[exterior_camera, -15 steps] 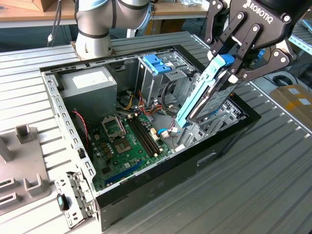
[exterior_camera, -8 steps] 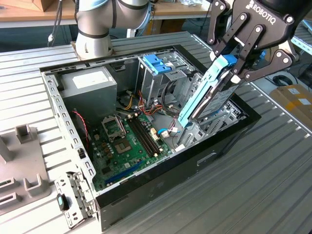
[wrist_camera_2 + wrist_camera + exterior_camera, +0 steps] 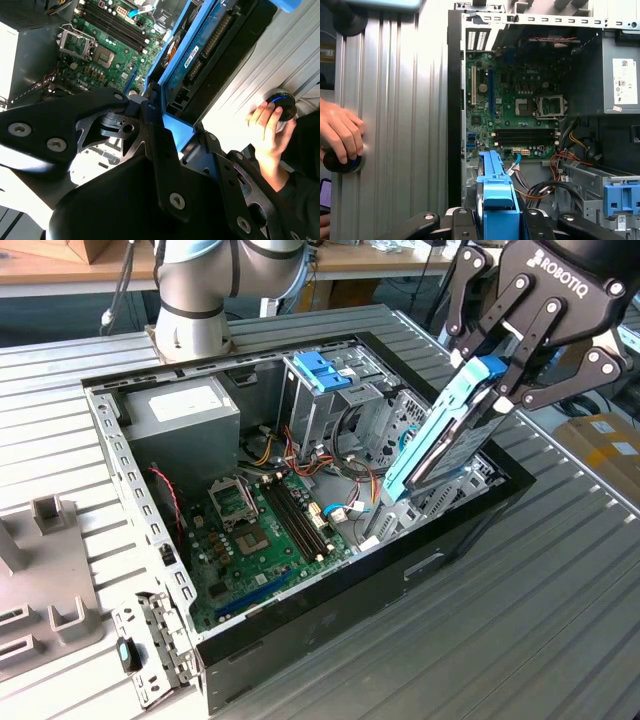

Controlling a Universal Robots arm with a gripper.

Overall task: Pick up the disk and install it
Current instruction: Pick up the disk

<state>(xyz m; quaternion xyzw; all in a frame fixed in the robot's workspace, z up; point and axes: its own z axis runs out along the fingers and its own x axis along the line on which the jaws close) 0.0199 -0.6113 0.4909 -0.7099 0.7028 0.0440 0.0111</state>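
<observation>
The disk (image 3: 445,435) is held at its upper end by the pincer (image 3: 495,380), which is closed on the blue frame. It is kept tilted over the side of the open case (image 3: 300,610) at the exterior view's right, beside the motherboard (image 3: 265,530). A round black knob (image 3: 339,161) on the worktop (image 3: 520,620) is touched by a person's hand (image 3: 341,131).

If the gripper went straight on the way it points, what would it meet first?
Probably the drive bay inside the computer case, met by the lower end of the disk the gripper holds; depth is unclear.
</observation>
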